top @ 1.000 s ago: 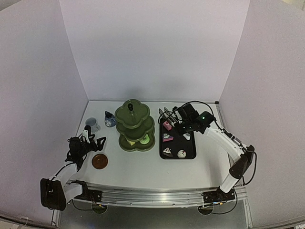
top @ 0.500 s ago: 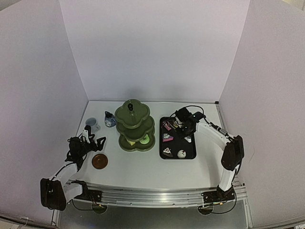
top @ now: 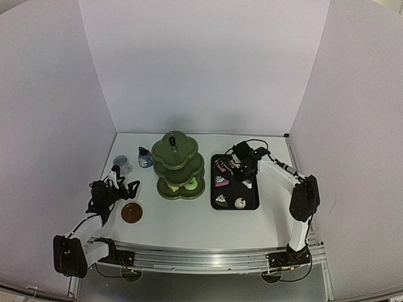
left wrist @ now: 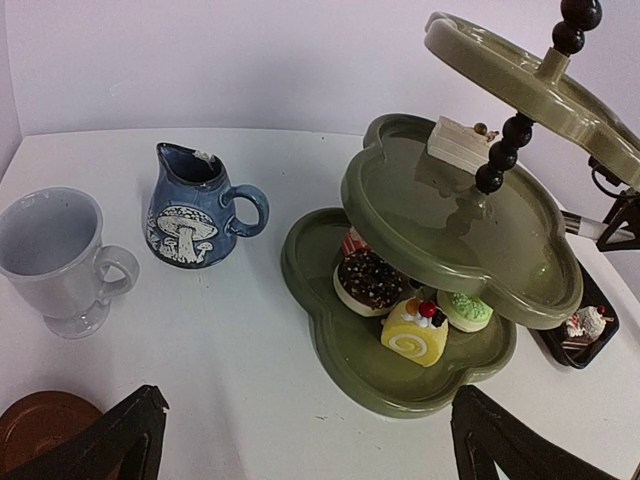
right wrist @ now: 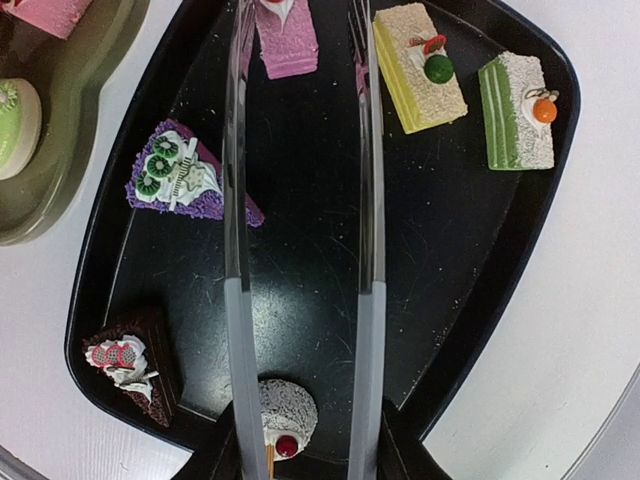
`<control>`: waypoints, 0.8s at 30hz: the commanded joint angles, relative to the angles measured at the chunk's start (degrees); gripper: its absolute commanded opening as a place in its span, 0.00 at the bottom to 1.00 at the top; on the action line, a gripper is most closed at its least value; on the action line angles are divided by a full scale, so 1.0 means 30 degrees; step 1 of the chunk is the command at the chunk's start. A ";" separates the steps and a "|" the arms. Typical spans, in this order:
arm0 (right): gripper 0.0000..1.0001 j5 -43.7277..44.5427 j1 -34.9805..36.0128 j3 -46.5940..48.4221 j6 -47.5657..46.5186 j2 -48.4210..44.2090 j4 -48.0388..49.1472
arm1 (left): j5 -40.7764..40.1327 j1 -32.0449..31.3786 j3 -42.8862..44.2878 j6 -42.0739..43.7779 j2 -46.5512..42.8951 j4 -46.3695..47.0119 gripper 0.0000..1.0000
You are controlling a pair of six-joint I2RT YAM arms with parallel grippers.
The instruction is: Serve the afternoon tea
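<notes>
Looking halfway: cakes point(left wrist: 411, 335) on the stand point(left wrist: 440, 215), six more on the tray point(right wrist: 450, 250) beside it; right end effector point(right wrist: 305, 452) grips tongs point(right wrist: 236, 200), left end effector point(left wrist: 300, 440) gapes.

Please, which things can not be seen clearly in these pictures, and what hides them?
1. Tips of the tongs: right wrist view, cut off by the top edge; whether they pinch the pink cake is unclear.
2. Back cake on the lowest tier of the stand: left wrist view, mostly hidden by the chocolate cake and the tier above.
3. Coaster: left wrist view, cut off by the bottom edge.
</notes>
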 commanded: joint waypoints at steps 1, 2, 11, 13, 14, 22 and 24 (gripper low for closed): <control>0.37 -0.0888 -0.0051 0.0668 -0.0299 0.0583 0.0657 | -0.0183 -0.0066 0.0570 0.0199 -0.0321 0.0185 1.00; 0.37 -0.0985 -0.0054 0.0682 -0.0300 0.0704 0.0654 | -0.0199 -0.0066 0.0561 0.0199 -0.0339 0.0178 1.00; 0.26 -0.1328 -0.0089 0.0638 -0.0270 0.0532 0.0672 | -0.0268 -0.0063 0.0541 0.0258 -0.0397 0.0126 1.00; 0.15 -0.1272 -0.0099 0.0666 -0.0276 0.0263 0.0640 | -0.0266 -0.0066 0.0551 0.0258 -0.0379 0.0147 1.00; 0.12 -0.1210 -0.0080 0.0679 -0.0295 0.0070 0.0639 | -0.0266 -0.0066 0.0552 0.0258 -0.0391 0.0134 1.00; 0.01 -0.0744 0.0113 0.1099 0.0020 -0.2971 0.0015 | -0.0276 -0.0056 0.0632 0.0244 -0.0290 0.0089 1.00; 0.00 -0.0718 0.0416 0.1465 0.0073 -0.3773 -0.0517 | -0.0271 -0.0055 0.0649 0.0196 -0.0175 0.0200 1.00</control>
